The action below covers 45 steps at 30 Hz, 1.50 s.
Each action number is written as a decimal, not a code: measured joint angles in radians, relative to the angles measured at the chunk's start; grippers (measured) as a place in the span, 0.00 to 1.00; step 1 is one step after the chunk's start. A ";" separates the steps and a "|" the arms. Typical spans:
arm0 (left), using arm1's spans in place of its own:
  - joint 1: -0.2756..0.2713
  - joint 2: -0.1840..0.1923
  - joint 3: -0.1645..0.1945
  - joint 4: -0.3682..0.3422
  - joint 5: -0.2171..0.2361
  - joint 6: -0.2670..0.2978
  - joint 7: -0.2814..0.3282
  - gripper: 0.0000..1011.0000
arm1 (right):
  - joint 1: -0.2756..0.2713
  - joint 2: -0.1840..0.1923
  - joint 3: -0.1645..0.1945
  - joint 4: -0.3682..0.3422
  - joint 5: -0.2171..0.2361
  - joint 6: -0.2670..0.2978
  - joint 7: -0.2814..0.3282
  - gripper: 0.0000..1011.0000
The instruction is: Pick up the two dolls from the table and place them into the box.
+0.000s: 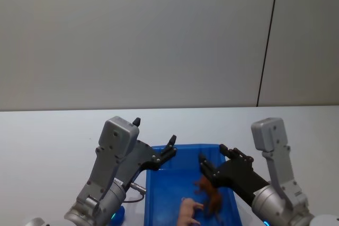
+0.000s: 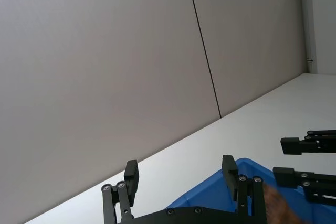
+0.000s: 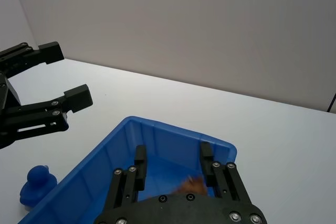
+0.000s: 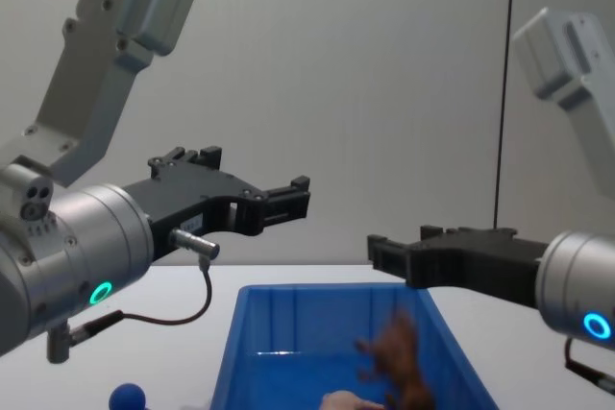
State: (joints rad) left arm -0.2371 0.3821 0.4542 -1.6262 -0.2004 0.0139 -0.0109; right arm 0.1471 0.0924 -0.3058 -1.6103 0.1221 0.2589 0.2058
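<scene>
The plain white table [image 1: 47,130] carries a bright blue plastic bin [image 1: 185,157], with a small blue round-headed doll [image 3: 38,182] just beside it.

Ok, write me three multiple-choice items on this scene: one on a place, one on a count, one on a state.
1. Where is the blue doll relative to the box?
A) inside it
B) on the table beside it
C) on its rim

2. How many dolls lie in the box?
A) none
B) one
C) two

3. How do the left tool and the right tool stand?
A) both open and empty
B) both shut
C) left shut on a doll

Answers:
1. B: the blue doll stands on the white top outside the box's wall.
2. C: the brown doll and the pink doll lie inside.
3. A: both hover over the box, fingers spread, nothing between them.
</scene>
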 joint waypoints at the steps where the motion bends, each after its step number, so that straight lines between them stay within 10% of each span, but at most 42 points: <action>1: 0.000 0.000 0.000 0.000 0.000 0.000 0.000 0.99 | 0.003 -0.002 0.000 0.004 -0.001 0.000 0.001 0.57; 16: 0.000 0.000 0.000 0.000 0.000 0.000 0.000 0.99 | -0.011 0.008 0.018 0.010 0.015 -0.001 -0.071 0.99; 45: 0.022 0.022 -0.015 -0.033 -0.026 0.071 0.022 0.99 | -0.138 0.079 0.063 -0.131 0.067 -0.009 -0.224 0.99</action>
State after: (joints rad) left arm -0.2156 0.4045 0.4395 -1.6594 -0.2263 0.0850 0.0112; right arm 0.0092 0.1718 -0.2426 -1.7418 0.1892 0.2502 -0.0186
